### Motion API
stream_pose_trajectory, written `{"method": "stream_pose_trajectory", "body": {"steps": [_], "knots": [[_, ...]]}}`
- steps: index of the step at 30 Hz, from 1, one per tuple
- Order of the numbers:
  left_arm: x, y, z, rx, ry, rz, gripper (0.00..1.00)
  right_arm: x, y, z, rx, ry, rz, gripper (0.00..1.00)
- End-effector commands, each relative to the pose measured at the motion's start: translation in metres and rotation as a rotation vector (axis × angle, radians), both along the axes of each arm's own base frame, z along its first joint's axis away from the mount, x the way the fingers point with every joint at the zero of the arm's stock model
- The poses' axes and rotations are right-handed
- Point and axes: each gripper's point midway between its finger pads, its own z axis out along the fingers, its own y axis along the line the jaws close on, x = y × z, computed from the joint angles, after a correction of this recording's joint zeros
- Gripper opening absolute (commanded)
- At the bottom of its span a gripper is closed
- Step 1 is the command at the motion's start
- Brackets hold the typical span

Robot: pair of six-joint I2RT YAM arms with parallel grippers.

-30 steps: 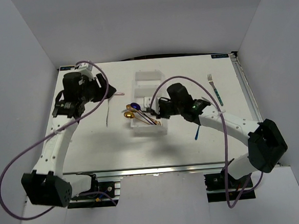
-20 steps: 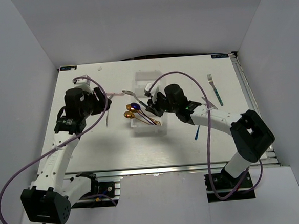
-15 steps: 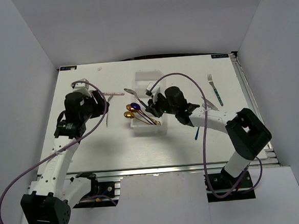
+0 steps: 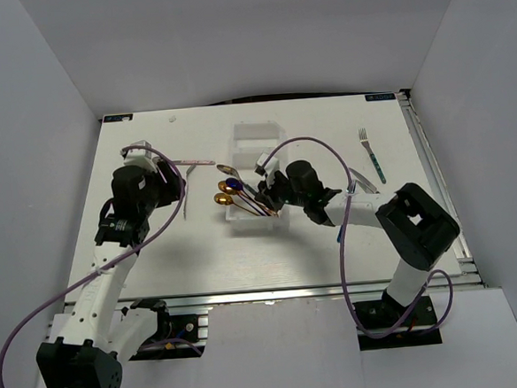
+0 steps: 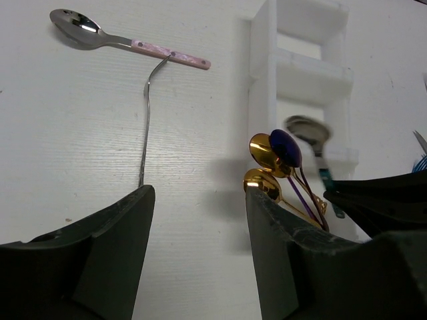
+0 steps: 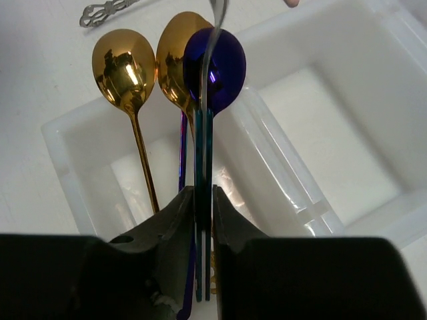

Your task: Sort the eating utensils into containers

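Two gold spoons (image 6: 122, 67), one purple (image 6: 223, 73); right hand (image 6: 203, 197) tight on teal-handled spoon (image 6: 205, 147); left hand (image 5: 198, 200) wide, empty.

gold spoons (image 6: 123, 67): polished metal, mirror-glossy, sharp reflections. blue-purple spoon (image 6: 223, 67): same high gloss, iridescent coating. teal-handled spoon (image 6: 204, 143): handle smooth, shiny teal; bowl blurred in the left wrist view, probably bare polished steel. tray (image 6: 280, 173): translucent white plastic, smooth, soft sheen on the walls. pink-handled spoon (image 5: 87, 30): bright steel bowl; pale pink speckled handle, satin. desk (image 5: 67, 167): matt white, faint fine grain. left gripper (image 5: 199, 213), right gripper (image 6: 202, 200): matt black, plastic-looking.
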Motion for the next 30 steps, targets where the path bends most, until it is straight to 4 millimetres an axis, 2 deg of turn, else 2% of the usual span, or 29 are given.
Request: {"method": "stream_pose_trajectory", "body": {"steps": [1, 7, 10, 13, 14, 15, 16, 17, 19, 20, 21, 25, 26, 27, 28, 29, 30], "knots": [[0.002, 0.003, 0.003, 0.002, -0.027, 0.015, 0.68, 0.01, 0.005, 0.018, 0.05, -0.086, 0.004, 0.25], [0.004, 0.002, -0.003, -0.003, -0.017, 0.011, 0.68, 0.006, 0.002, 0.015, 0.042, -0.09, 0.014, 0.42], [0.006, 0.001, -0.006, -0.009, -0.006, 0.009, 0.67, 0.002, 0.001, 0.022, 0.047, -0.097, 0.029, 0.45], [0.009, -0.001, -0.011, -0.026, 0.014, 0.015, 0.68, -0.002, -0.002, 0.037, 0.06, -0.103, 0.047, 0.5], [0.012, 0.0, -0.015, -0.029, 0.029, 0.022, 0.68, -0.001, -0.003, 0.055, 0.069, -0.135, 0.068, 0.53], [0.015, -0.001, -0.016, -0.047, 0.037, 0.032, 0.68, -0.012, 0.001, 0.063, 0.077, -0.136, 0.154, 0.57], [0.019, -0.001, -0.014, -0.07, 0.039, 0.046, 0.67, -0.021, -0.009, 0.055, 0.028, -0.067, 0.209, 0.66], [0.025, 0.002, -0.022, -0.082, 0.069, 0.067, 0.66, -0.02, -0.005, 0.084, 0.033, -0.133, 0.301, 0.71], [0.035, 0.003, -0.027, -0.153, 0.115, 0.128, 0.66, -0.037, -0.013, 0.102, 0.082, -0.06, 0.47, 0.8], [0.046, 0.008, -0.019, -0.176, 0.115, 0.161, 0.65, -0.046, -0.019, 0.108, 0.078, 0.013, 0.516, 0.86], [0.054, 0.009, -0.038, -0.205, 0.193, 0.206, 0.65, -0.054, -0.026, 0.116, 0.103, 0.012, 0.587, 0.89], [0.091, 0.026, -0.063, -0.3, 0.362, 0.409, 0.64, -0.07, -0.047, 0.117, 0.093, 0.001, 0.612, 0.89], [0.108, 0.027, -0.05, -0.322, 0.351, 0.43, 0.64, -0.071, -0.051, 0.129, 0.1, -0.067, 0.599, 0.89], [0.113, 0.029, -0.076, -0.308, 0.436, 0.46, 0.64, -0.072, -0.059, 0.118, 0.092, -0.054, 0.565, 0.89], [0.12, 0.03, -0.08, -0.309, 0.452, 0.474, 0.64, -0.072, -0.063, 0.12, 0.094, -0.074, 0.552, 0.89], [0.128, 0.031, -0.083, -0.326, 0.465, 0.497, 0.64, -0.073, -0.068, 0.129, 0.099, -0.112, 0.54, 0.89], [0.141, 0.031, -0.073, -0.339, 0.453, 0.498, 0.64, -0.066, -0.076, 0.132, 0.099, -0.126, 0.51, 0.89]]}}
